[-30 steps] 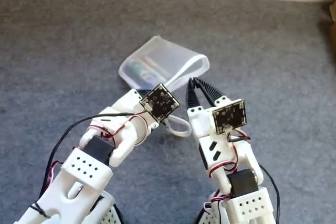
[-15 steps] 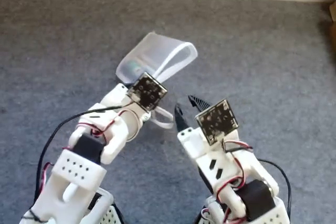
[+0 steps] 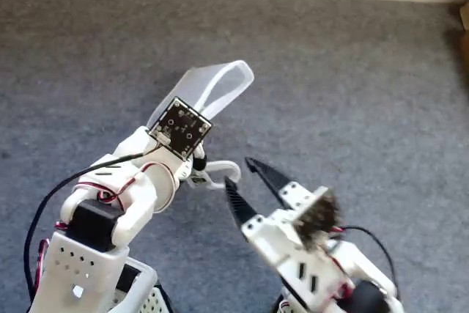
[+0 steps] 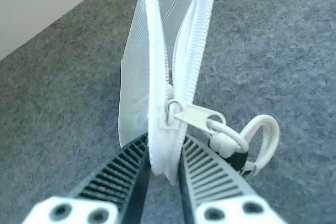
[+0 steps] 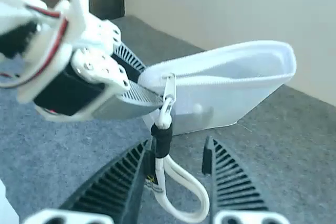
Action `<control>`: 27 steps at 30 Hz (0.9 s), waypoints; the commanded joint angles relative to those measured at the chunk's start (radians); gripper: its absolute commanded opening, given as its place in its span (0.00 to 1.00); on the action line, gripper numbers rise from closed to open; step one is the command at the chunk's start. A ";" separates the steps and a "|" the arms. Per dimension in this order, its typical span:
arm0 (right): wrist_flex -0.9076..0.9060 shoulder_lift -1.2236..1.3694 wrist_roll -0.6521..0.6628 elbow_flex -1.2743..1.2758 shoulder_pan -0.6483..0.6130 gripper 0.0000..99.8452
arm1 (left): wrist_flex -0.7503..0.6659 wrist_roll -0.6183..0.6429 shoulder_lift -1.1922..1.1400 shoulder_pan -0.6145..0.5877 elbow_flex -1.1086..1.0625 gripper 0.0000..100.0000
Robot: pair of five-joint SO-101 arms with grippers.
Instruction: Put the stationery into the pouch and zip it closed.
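In the high view, the left arm lifts the translucent pouch clear of the grey tabletop. The right tool is partly open at the white cord loop that dangles from the pouch's near end.

In the left wrist view, the left tool is pinched tight on the pouch's end, right at the zipper. The slider sits just above the jaws. Beyond it, the two rows of teeth stand apart, so the pouch is unzipped. What lies inside is too faint to make out.

In the right wrist view, the right tool's fingers straddle the hanging cord without closing on it, and the cord is near one finger.

The step in hand looks like the zipping. The next move calls for closing on the cord or pull tab, then drawing the slider along the teeth, away from the left tool.
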State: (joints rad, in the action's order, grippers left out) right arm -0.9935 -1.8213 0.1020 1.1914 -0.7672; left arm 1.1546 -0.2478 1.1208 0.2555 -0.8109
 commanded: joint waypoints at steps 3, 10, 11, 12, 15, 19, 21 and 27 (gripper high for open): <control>0.219 -0.013 0.018 0.231 -0.021 0.14 | 0.005 0.014 0.025 0.030 0.079 0.01; 0.344 -0.013 0.018 0.306 -0.021 0.14 | 0.023 0.014 0.025 0.110 0.077 0.01; 0.360 -0.013 0.018 0.306 -0.021 0.14 | 0.023 0.014 0.025 0.117 0.077 0.01; 0.371 -0.013 0.018 0.309 -0.021 0.14 | 0.023 0.014 0.025 0.125 0.077 0.01; 0.389 -0.013 0.018 0.309 -0.022 0.14 | 0.023 0.014 0.025 0.148 0.077 0.01; 0.389 -0.013 0.018 0.311 -0.022 0.14 | 0.023 0.014 0.024 0.162 0.076 0.01; 0.389 -0.013 0.018 0.311 -0.035 0.14 | 0.025 0.014 0.024 0.162 0.076 0.01; 0.433 -0.013 0.025 0.355 -0.061 0.14 | 0.037 0.014 0.024 0.174 0.076 0.01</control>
State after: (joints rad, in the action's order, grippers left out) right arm -0.6114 -1.8213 0.1097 1.5413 -0.8147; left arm 1.1884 -0.2478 1.1208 0.3966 -0.8032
